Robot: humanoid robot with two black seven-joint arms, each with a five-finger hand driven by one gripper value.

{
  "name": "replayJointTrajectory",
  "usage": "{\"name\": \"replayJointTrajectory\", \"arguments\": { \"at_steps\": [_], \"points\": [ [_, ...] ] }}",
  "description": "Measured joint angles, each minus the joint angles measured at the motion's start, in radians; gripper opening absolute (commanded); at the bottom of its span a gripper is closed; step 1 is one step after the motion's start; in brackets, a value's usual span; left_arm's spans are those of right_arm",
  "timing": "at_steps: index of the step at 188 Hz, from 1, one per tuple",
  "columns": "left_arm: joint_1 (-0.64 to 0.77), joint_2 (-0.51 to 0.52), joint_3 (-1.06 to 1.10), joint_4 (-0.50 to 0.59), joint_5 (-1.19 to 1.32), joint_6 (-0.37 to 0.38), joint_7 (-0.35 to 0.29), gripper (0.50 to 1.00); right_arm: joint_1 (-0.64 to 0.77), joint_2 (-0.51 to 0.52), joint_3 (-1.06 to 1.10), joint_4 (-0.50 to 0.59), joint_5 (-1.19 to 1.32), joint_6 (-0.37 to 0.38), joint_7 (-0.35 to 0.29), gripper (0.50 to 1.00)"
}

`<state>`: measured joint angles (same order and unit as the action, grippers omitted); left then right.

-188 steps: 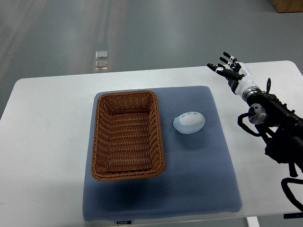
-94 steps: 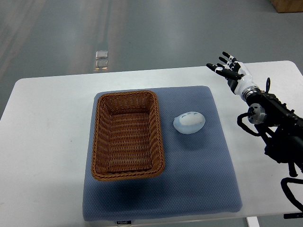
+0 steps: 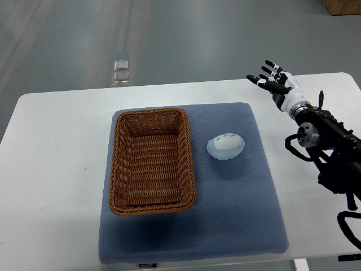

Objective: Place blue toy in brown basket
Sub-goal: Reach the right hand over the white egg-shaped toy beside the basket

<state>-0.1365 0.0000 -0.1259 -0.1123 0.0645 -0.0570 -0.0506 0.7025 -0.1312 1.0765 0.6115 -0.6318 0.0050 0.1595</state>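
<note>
Blue toy (image 3: 225, 146) is what we take as our landmark: a pale blue, egg-like shape lying on its side on the grey-blue mat (image 3: 237, 220), which in turn lies flat on the white counter (image 3: 56, 169). Starting from the left of the toy, we see the brown basket (image 3: 151, 161), a rectangular wicker tray with its long side running away from us; it sits on the same mat just beside the toy, with a narrow strip of mat between them, and nothing lies inside it. The toy itself rests clear of the basket wall, touching only the mat. To the right of the toy and farther back, we find the right robot hand (image 3: 272, 82), held above the far right part of the counter, well apart from the toy. Its fingers (image 3: 262, 78) are spread wide and point to the left, and they hold nothing. Its dark arm runs from the hand down along the right edge of the view, to the right of the mat.
</note>
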Motion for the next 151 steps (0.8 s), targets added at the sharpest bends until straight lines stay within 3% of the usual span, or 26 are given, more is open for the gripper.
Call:
{"name": "replayJointTrajectory", "arguments": {
  "at_steps": [63,151],
  "points": [
    [0.0,0.0,-0.002,-0.001,0.0,0.0,0.0,1.0,-0.003,-0.062,-0.088,0.024,-0.076,0.07,0.003,0.928],
    [0.0,0.0,0.0,-0.003,0.001,0.002,0.0,1.0,0.066,-0.257,-0.246,0.171,-0.396,0.331,0.021,0.928]
  ]
}}
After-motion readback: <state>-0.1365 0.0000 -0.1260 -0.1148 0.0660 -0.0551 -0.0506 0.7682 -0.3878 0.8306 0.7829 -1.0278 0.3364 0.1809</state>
